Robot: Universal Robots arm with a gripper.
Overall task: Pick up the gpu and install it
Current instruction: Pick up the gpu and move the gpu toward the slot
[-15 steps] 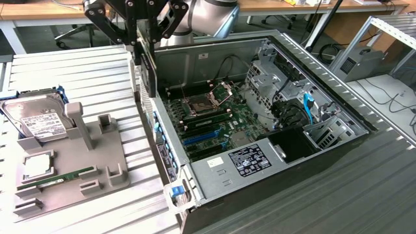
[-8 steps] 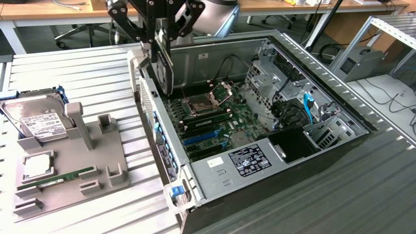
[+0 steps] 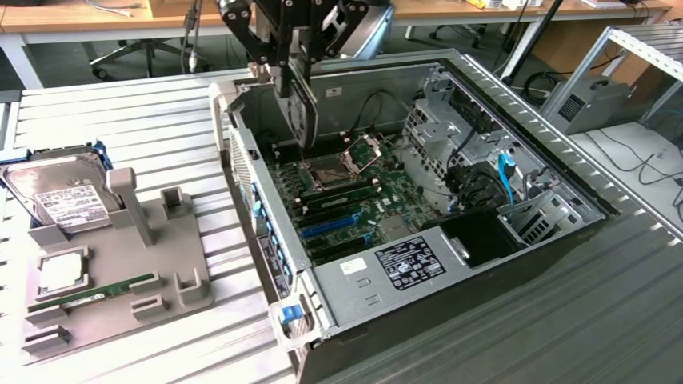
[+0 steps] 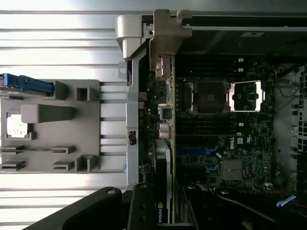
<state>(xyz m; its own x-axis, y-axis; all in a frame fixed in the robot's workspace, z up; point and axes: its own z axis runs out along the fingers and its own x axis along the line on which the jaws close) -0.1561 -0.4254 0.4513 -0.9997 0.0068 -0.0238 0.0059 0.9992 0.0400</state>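
Note:
The gpu [image 3: 302, 120] hangs on edge above the open computer case [image 3: 555, 172], a thin dark card over the motherboard's rear side near the CPU socket [image 3: 333, 170]. My gripper [image 3: 293, 74] is shut on its upper edge. In the wrist view the gpu [image 4: 165, 115] appears edge-on, its silver end bracket [image 4: 165, 33] farthest from my gripper [image 4: 163, 213] and level with the case's far side wall. The card is still above the blue slots [image 3: 325, 228] and not touching them.
A grey fixture tray [image 3: 187, 240] lies at the exterior view's left of the case, carrying a hard drive [image 3: 59, 196], a CPU [image 3: 62, 272] and a green RAM stick [image 3: 91, 294]. Drive cages [image 3: 533, 216] and cables fill the case's right side. Slatted metal tabletop surrounds it.

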